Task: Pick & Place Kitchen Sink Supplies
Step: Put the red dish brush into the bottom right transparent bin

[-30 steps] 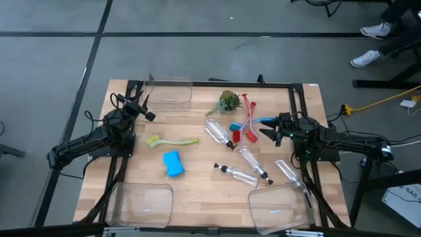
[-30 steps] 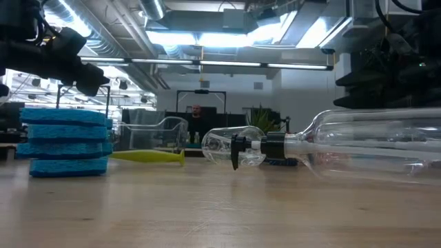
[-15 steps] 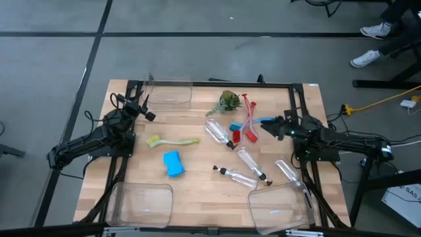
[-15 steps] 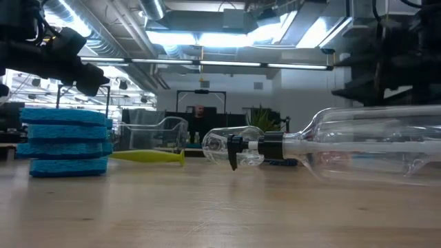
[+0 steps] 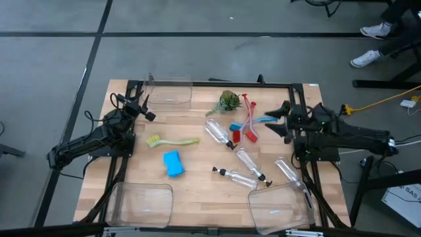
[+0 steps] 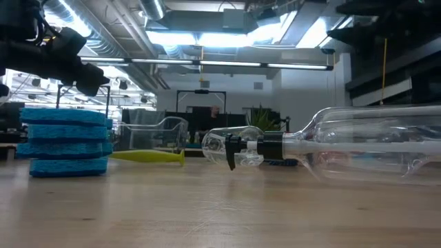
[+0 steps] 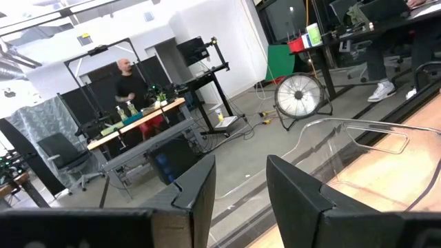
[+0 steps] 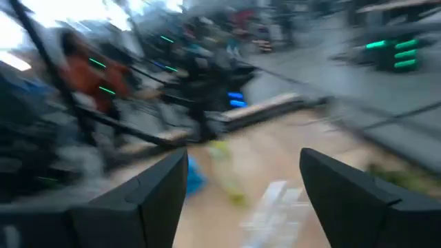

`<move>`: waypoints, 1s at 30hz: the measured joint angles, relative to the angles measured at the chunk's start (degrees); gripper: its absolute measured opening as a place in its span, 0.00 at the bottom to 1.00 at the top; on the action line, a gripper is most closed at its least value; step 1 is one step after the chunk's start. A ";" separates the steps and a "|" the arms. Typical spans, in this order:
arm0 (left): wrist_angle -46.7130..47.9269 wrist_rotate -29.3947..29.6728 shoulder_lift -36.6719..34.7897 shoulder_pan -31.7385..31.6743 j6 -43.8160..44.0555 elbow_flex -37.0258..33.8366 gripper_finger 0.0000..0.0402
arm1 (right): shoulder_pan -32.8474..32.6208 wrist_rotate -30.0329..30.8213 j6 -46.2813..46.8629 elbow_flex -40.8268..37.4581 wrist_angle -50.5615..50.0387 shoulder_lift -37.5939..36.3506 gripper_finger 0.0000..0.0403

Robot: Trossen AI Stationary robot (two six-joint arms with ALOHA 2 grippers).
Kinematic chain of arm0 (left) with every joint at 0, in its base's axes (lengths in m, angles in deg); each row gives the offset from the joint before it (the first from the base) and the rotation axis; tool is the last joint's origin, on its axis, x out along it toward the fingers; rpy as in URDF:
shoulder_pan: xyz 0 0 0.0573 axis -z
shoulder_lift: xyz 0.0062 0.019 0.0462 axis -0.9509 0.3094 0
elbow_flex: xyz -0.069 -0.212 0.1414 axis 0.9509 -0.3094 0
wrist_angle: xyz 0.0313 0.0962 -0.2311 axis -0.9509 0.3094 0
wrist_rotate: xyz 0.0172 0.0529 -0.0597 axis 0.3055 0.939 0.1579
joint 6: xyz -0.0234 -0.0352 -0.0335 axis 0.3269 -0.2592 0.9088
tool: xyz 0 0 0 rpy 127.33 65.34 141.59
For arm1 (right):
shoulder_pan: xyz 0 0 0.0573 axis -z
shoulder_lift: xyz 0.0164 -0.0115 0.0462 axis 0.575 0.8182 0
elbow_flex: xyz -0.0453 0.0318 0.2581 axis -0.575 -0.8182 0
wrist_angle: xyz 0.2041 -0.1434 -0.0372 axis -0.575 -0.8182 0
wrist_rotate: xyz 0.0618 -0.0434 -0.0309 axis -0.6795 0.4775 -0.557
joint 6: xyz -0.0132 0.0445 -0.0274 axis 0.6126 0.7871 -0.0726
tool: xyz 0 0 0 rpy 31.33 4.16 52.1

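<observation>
In the high view, clear pump bottles lie on their sides at mid-table and by the right edge. The blue sponge lies flat beside the yellow-green brush. The red brush and blue brush lie near the far right. My right gripper hangs open above the blue brush's handle end, touching nothing; its wrist view shows the fingers wide apart. My left gripper waits open at the far left.
Clear bins stand at the far edge, the near left corner and the near right corner. A small green plant sits beside the red brush. In the low view the nearest bottle and the sponge fill the foreground.
My right gripper has risen and drawn back toward the table's right and far edge, away from the brushes, staying open; in the low view its dark shape has climbed toward the top of the picture. The bottles, brushes and sponge lie where they were.
</observation>
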 joint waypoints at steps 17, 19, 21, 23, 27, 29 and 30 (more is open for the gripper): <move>0.01 0.00 0.00 -0.02 0.00 0.01 0.31 | -5.16 17.17 5.27 36.78 -29.44 33.58 0.69; -0.01 0.00 0.00 -0.02 0.02 -0.01 0.31 | -6.19 18.47 11.74 42.10 -38.64 37.57 0.69; -0.01 0.00 0.00 0.00 0.02 0.01 0.31 | -7.39 19.32 17.63 47.06 -48.05 41.44 0.69; 0.00 0.00 0.01 -0.02 0.01 0.01 0.31 | -8.71 19.45 23.10 51.34 -55.97 44.80 0.69; -0.01 0.00 0.00 -0.02 0.02 0.01 0.31 | -12.35 18.24 32.55 57.52 -65.63 50.04 0.69; -0.01 0.00 0.02 -0.02 0.00 0.01 0.31 | -14.45 17.63 36.06 59.40 -67.59 52.28 0.69; 0.00 0.00 0.00 -0.02 0.02 0.00 0.31 | -15.48 17.46 37.63 60.14 -68.10 53.27 0.69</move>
